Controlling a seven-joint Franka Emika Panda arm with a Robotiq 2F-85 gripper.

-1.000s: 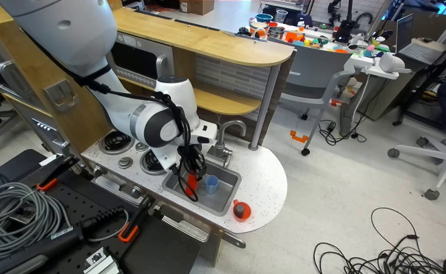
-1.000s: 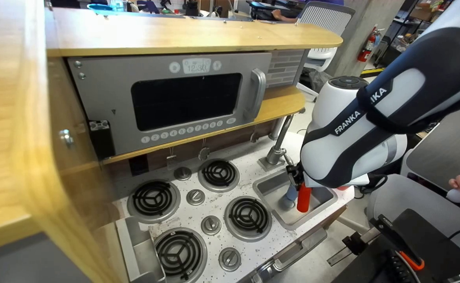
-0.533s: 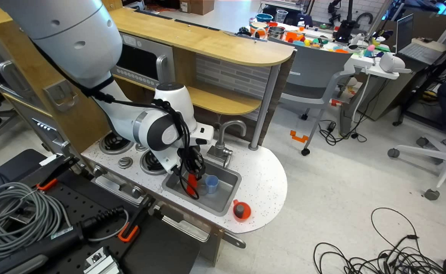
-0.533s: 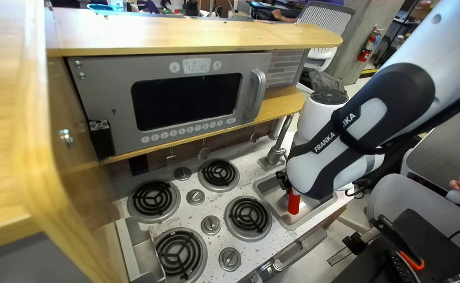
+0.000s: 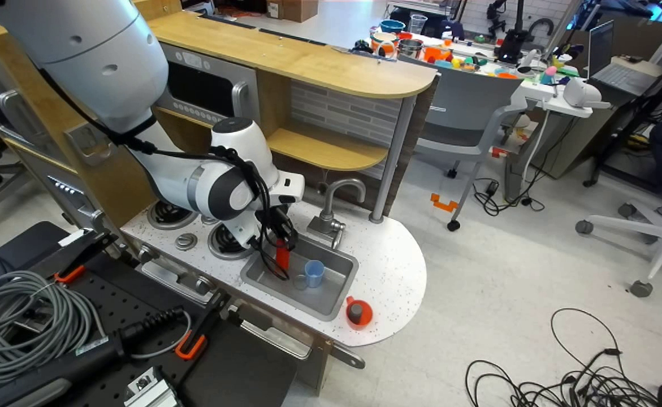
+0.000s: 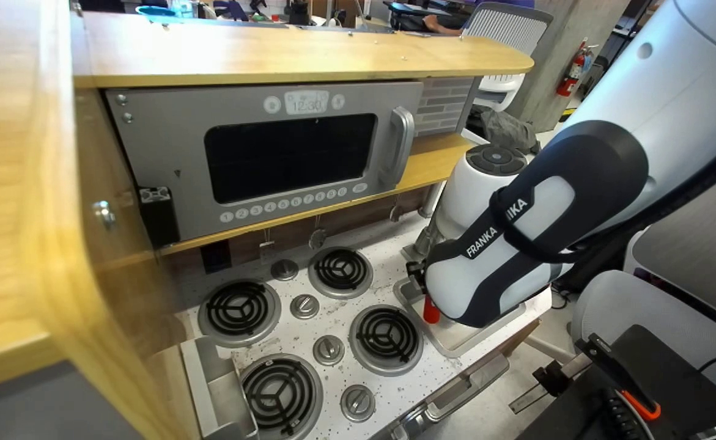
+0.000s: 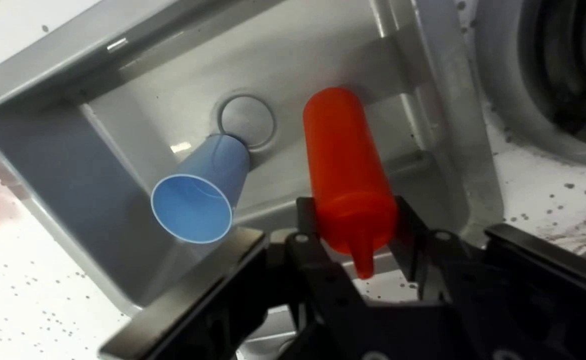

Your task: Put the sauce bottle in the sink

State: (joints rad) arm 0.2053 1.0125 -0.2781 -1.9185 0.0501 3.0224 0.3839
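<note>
far l in an exterior view were the black burners [image 5: 172, 211], set in the speckled white table [image 5: 390, 265].

just r of them the hand [image 7: 357, 215] hung over the burner end of the sink [image 5: 324, 310]. per the wrist view it pinched the red sauce bottle [image 7: 340, 145] by the upper end, nozzle up, base down. bottle was already w/in the sink, nr the burner-side wall but apart from it afaict; couldn't tell if the base touched the floor. so the step was prob the set-down, w/ the task almost done imo. next move called for: lower a bit if any gap, get the base flat, then spread the hand & lift straight off, b/c smth that slim could tip.

further r, same sink: blue cup [image 5: 314, 273], upright, at the edge of the round drain ring [image 7: 247, 121], a gap b/w it and the bottle. no contents seen in it, tho only part of the inside showed. curved faucet [image 5: 327, 210] stood at the back rim.

far r, outside the sink, on the table: red-orange cup [image 5: 366, 317] w/ a handle, and in it a dark greyish thing [image 5: 355, 312], too small to id.
</note>
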